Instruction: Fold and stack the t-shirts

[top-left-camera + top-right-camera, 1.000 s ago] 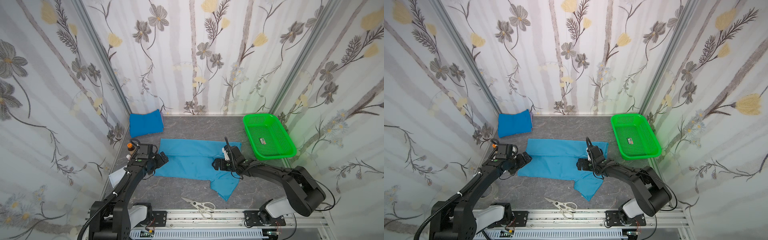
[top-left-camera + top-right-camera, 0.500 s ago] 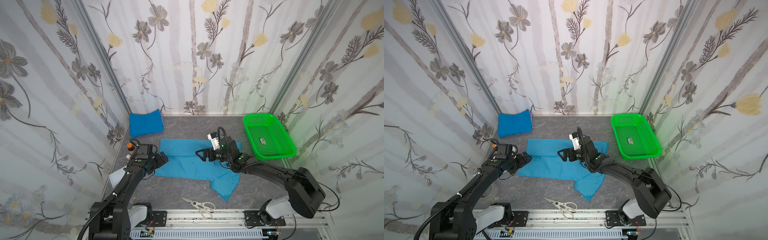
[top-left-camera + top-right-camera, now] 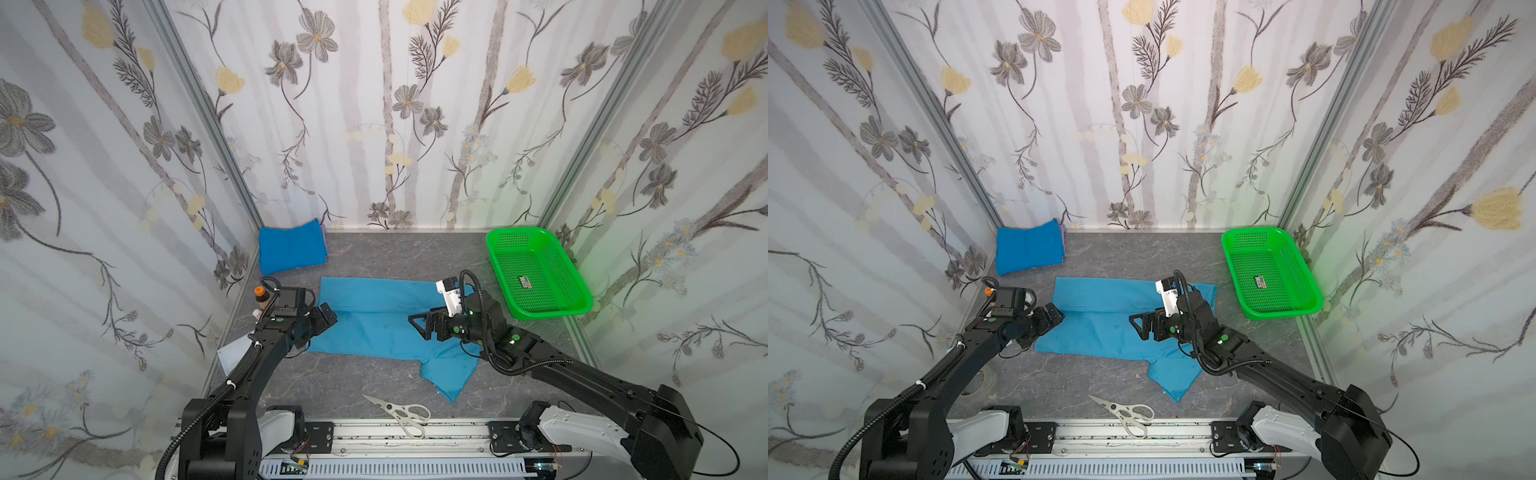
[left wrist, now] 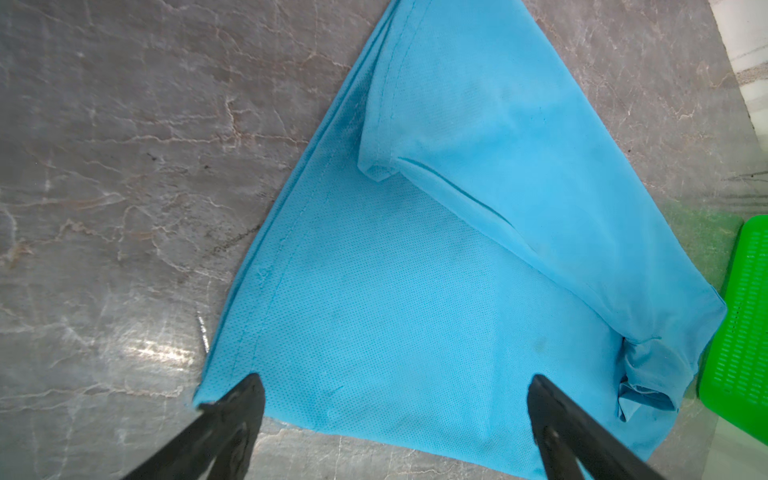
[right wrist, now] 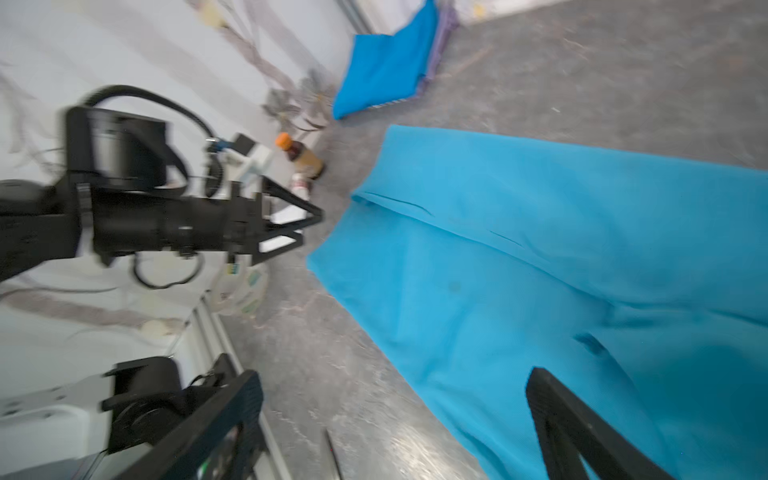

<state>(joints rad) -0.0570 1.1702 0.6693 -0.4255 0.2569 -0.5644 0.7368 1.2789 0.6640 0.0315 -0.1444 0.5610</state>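
Light-blue t-shirt [image 3: 374, 328] lies flat mid-surface [image 3: 395, 257], long axis running L–R. Its far long edge is folded over toward the front, leaving a straight crease across the middle. One sleeve [image 3: 451, 374] sticks out toward the front rail. Dark-blue t-shirt [image 3: 291, 251] sits folded in the back-L corner against the wall, apart from the light one, w/ a bare strip between them.

Open room: a wide bare band behind the light shirt up to the back wall, and a bare strip in front holding only the scissors [image 3: 399, 413]. The R side is tighter, as the green basket [image 3: 540, 309] stands near the shirt's R end. L side is also tight (a small orange-capped bottle [image 3: 260, 294] stands by the L wall, just behind the arm).

Left gripper [image 3: 328, 316] sits low at the shirt's L hem edge, arm stretched fwd from the rail, jaws spread wide and holding nothing. In the wrist view one tip is over the hem's near corner; can't tell if it touches. Right gripper [image 3: 417, 328] hangs above the shirt's middle, pointing L across the cloth w/ the forearm angled in from the R. Its jaws are also released wide, nothing between them.
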